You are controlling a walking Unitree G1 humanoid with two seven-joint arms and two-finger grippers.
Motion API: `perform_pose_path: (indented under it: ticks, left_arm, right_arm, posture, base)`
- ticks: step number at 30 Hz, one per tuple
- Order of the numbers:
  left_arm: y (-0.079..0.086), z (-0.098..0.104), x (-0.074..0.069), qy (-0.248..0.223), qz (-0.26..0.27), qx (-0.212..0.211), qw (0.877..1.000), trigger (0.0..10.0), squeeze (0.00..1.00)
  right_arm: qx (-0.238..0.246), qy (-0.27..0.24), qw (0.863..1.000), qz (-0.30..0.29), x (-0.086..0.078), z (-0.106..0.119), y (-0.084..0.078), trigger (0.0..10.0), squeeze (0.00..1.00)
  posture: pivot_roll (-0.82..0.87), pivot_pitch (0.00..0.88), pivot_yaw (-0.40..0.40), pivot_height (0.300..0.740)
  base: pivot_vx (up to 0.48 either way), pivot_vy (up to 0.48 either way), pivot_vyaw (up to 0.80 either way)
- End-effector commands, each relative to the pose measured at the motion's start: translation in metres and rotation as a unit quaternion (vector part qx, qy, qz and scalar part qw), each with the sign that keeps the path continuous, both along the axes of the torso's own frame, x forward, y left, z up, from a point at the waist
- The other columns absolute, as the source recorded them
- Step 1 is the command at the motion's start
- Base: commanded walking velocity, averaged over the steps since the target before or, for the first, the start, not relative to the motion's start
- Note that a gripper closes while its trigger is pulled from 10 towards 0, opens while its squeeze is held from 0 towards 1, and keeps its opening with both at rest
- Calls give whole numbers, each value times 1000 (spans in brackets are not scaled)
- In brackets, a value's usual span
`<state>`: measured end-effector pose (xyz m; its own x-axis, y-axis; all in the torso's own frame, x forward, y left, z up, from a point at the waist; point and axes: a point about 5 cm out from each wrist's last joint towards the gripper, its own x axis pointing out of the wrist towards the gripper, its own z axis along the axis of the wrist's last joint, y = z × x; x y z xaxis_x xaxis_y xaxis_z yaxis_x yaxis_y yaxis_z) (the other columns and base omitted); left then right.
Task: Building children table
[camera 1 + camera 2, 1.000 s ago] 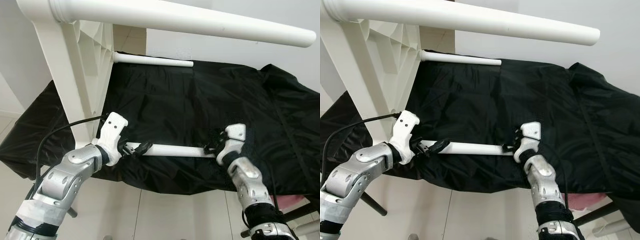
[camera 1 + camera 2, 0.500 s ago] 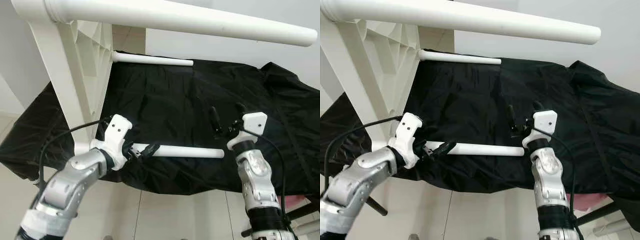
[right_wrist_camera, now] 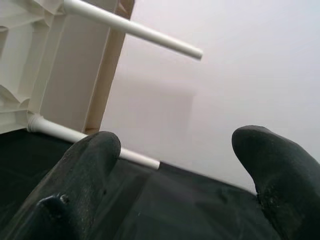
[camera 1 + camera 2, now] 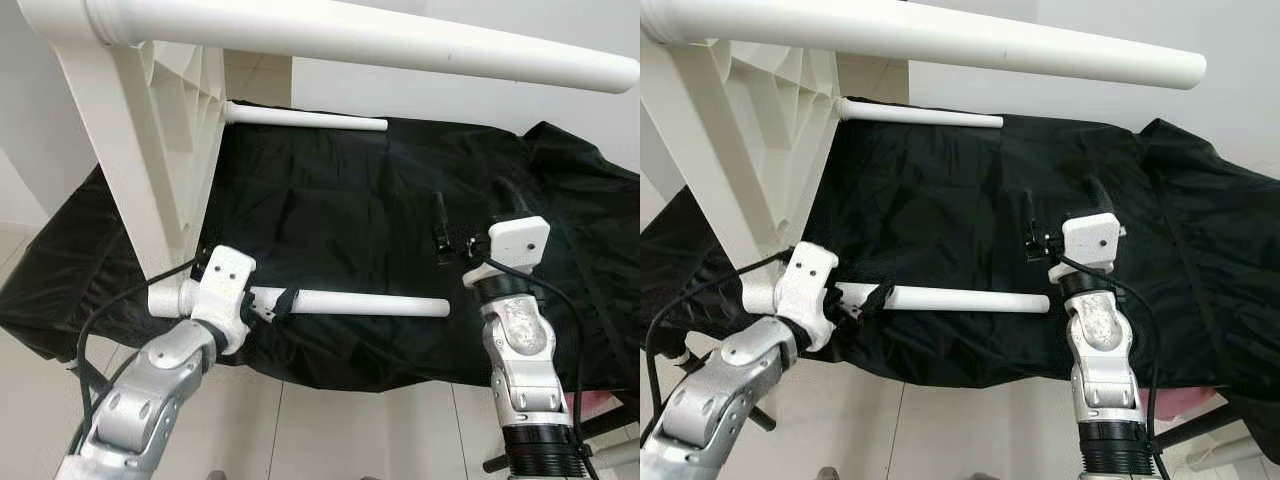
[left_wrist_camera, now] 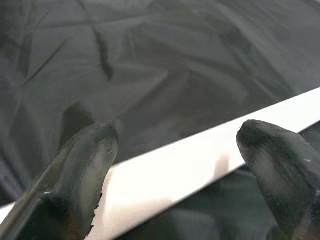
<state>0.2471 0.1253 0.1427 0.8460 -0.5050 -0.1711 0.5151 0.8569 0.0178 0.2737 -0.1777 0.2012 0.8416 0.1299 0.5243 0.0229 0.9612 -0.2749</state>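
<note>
Left claw (image 4: 280, 303): low, forearm bent inward, fingers open, holding nothing.
Right claw (image 4: 470, 215): raised upright, fingers spread, holding nothing.

The two head views are bright and evenly lit by soft, diffuse light, and no hard shadows appear. The crumpled black cloth (image 4: 380, 210) takes up most of the light, with only a weak sheen on its folds. The long white plastic table leg (image 4: 380, 42) at the top is nearly overexposed, and its surface detail is washed out. Both head views are sharp, without motion blur.

The left wrist view is dimmer and greyish; the black fingers (image 5: 85, 165) of the left end effector (image 5: 182, 172) are out of focus, and the white tube (image 5: 200, 155) shows a small soft shadow. In the right wrist view the black fingers (image 3: 85, 170) are also blurred, and the pale wall (image 3: 240, 65) looks flat.
</note>
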Motion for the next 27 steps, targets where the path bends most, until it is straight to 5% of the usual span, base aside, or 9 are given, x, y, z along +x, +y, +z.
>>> perform_pose_path:
  ticks: [1,7,12,15,18,27]
  left_arm:
    - [1,2,-2,-3,24,3,1000,10000,0]
    - [3,3,-8,-6,34,2,999,10000,0]
    - [3,10,-6,-38,37,1,999,10000,0]
    - [1,16,-1,-73,45,-5,996,10000,0]
    - [0,18,8,-90,55,-12,994,10000,0]
    - [1,18,33,-99,68,-30,992,10000,0]
  right_arm:
    - [-5,1,1000,-1,-2,1,2,10000,0]
    - [-22,-20,999,26,-12,10,19,10000,0]
    - [33,12,999,21,-11,2,18,10000,0]
    - [113,69,991,-3,-5,-17,9,10000,0]
    - [141,107,984,-15,-2,-32,7,10000,0]
    - [136,135,981,-33,4,-46,11,10000,0]
  posture:
    - [12,24,-52,740]
    - [21,28,-61,740]
    - [22,24,-68,740]
    - [20,23,-69,740]
    - [6,14,-60,740]
    - [-36,3,-59,740]
  base:
    - [0,0,0]
    - [0,0,0]
    - [0,0,0]
    - [0,0,0]
    - [0,0,0]
    - [0,0,0]
